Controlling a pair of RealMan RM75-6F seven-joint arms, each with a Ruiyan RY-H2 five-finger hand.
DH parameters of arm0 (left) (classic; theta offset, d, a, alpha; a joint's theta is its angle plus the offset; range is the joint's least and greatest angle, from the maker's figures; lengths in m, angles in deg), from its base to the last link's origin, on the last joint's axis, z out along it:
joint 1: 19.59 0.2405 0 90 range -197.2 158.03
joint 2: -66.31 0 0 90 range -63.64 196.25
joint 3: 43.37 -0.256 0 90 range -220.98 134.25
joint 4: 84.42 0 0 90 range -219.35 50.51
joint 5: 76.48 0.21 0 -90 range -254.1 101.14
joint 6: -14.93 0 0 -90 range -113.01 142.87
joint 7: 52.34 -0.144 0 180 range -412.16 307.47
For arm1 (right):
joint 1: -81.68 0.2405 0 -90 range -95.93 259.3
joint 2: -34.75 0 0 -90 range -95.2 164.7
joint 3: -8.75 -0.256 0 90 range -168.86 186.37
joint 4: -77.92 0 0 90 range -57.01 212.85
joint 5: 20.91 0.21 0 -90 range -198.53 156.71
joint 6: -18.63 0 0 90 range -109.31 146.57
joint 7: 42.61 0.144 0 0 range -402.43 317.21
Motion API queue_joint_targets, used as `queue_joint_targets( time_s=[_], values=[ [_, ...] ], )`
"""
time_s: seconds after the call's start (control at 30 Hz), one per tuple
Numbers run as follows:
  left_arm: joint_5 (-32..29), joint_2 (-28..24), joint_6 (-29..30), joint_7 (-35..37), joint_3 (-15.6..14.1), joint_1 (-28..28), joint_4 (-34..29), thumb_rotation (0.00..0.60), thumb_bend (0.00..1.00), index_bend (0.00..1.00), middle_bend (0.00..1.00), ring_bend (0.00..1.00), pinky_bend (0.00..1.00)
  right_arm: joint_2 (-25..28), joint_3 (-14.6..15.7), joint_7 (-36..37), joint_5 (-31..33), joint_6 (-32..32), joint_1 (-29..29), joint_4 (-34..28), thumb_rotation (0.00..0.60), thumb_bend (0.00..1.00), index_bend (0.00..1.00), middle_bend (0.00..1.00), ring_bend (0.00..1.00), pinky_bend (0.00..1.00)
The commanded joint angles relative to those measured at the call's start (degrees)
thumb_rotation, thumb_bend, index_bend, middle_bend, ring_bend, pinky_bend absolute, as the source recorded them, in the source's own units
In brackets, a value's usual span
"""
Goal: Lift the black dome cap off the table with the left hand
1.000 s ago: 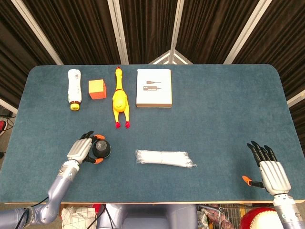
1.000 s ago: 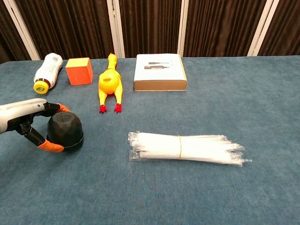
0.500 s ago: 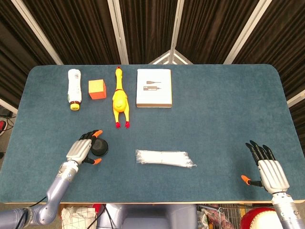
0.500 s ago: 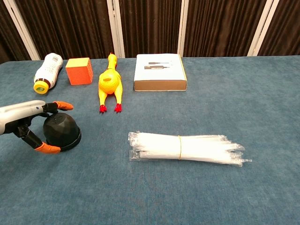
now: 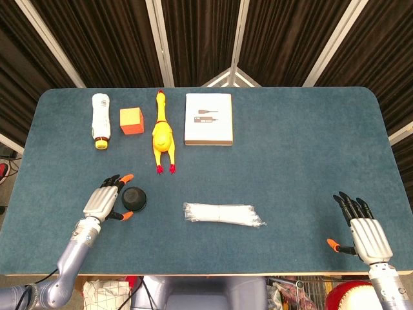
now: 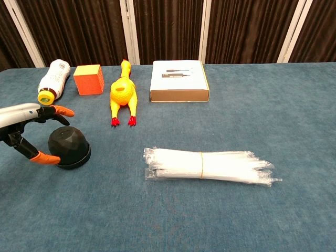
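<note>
I read this as the approach step: the black dome cap sits flat on the blue felt table, in front of the yellow rubber chicken and to the left of the bundle of clear plastic-wrapped sticks. My left hand hangs just beside the cap on its left, fingers spread, with the orange fingertips apart on either side of it; I cannot tell whether any tip touches the dome. Nothing is gripped. Next I judge I need to close the fingers around the cap's sides and then raise it. My right hand rests far to the right of the cap, fingers extended and apart, holding nothing. Behind the chicken, dark curtains with pale posts close the room.
</note>
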Motion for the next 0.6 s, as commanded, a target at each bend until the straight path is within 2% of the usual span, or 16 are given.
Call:
queue_joint_targets(
  time_s=[0.03,0.2,0.37,0.6],
  values=[
    [-0.4,0.4,-0.4,-0.2,0.1,-0.3,0.3,0.6,0.31,0.12,0.14,0.0,0.0,0.0,0.0,0.0,0.1,0.0,0.0,0.0,0.6,0.19,0.02,0.03,0.12,0.0],
    [-0.7,2.0,-0.4,0.1,0.8,-0.8,1.0,0.6,0.39,0.12,0.19,0.0,0.0,0.1,0.0,0.5,0.1,-0.1,0.0,0.0,0.6,0.19,0.02,0.03,0.12,0.0],
    [-0.9,2.9,0.3,-0.9,1.0,-1.1,1.0,0.6,0.51,0.13,0.32,0.0,0.0,0.3,0.0,1.1,0.1,-0.1,0.0,0.1,0.6,0.19,0.02,0.03,0.12,0.0],
    [-2.2,3.1,1.6,-1.3,1.9,-0.9,1.0,0.6,0.63,0.14,0.4,0.0,0.0,0.5,0.0,1.7,0.1,-0.4,0.2,0.1,0.6,0.19,0.02,0.03,0.12,0.0]
  ],
)
